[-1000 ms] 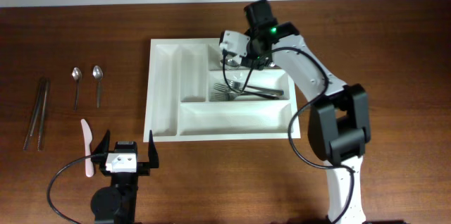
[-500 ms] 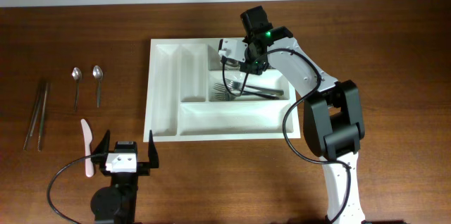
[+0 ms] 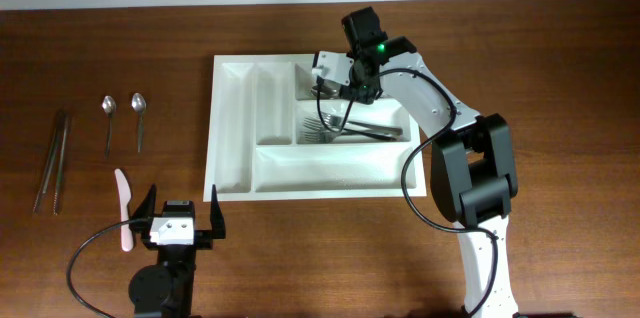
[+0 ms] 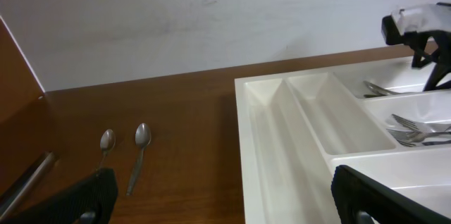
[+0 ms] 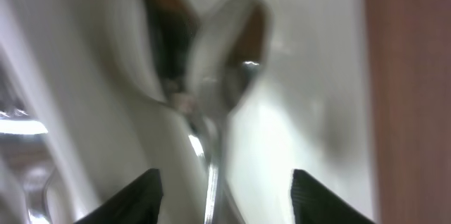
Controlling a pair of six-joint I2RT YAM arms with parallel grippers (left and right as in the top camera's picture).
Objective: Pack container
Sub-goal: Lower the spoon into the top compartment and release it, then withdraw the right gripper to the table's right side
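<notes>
We hold our right gripper (image 5: 224,192) parted over a spoon (image 5: 229,48) at the container's (image 3: 232,128) one o'clock; left gripper (image 3: 182,198) gapes; we judge the nine-o'clock spoons (image 3: 139,118) come next.

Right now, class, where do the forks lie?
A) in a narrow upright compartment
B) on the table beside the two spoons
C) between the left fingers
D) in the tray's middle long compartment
D: the forks lie in the middle long compartment of the container.
</notes>
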